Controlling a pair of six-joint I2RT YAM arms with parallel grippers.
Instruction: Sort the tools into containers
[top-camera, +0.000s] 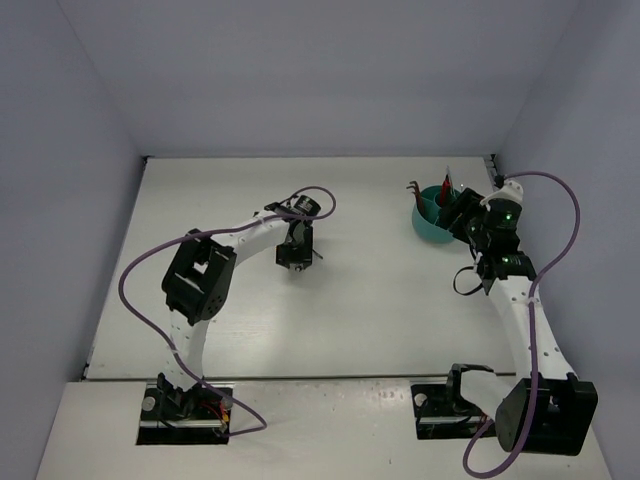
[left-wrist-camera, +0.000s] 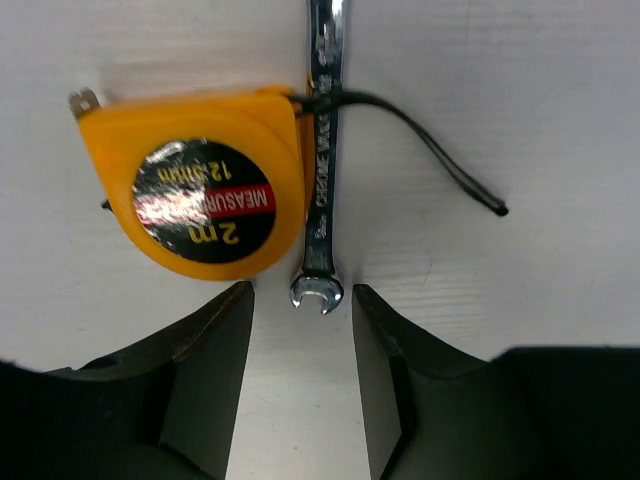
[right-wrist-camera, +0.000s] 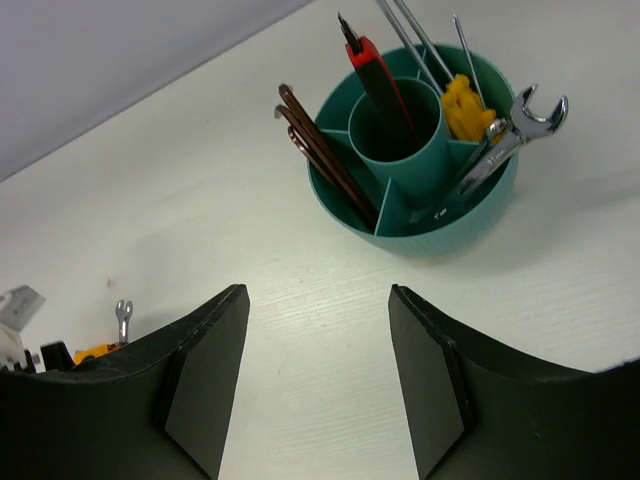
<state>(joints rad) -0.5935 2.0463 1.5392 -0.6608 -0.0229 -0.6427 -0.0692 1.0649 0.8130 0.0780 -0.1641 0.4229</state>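
A yellow-orange tape measure (left-wrist-camera: 205, 195) lies flat on the white table with its black wrist strap (left-wrist-camera: 440, 160) trailing right. A silver wrench (left-wrist-camera: 322, 170) lies against its right side. The wrench's open end sits just ahead of my left gripper (left-wrist-camera: 302, 290), which is open and holds nothing. The teal cup (right-wrist-camera: 450, 235) stands at the back right (top-camera: 428, 228). It holds a red-handled tool (right-wrist-camera: 378, 80) in its centre tube, yellow-handled screwdrivers (right-wrist-camera: 460, 100), another silver wrench (right-wrist-camera: 510, 135) leaning over the rim, and thin dark tools (right-wrist-camera: 320, 150). My right gripper (right-wrist-camera: 317, 290) hangs open and empty, just short of the cup.
Pale walls close the table in at the back and on both sides. The table's front edge (top-camera: 300, 378) runs just ahead of the arm bases. In the right wrist view, part of the left arm (right-wrist-camera: 15, 320) shows at the far left.
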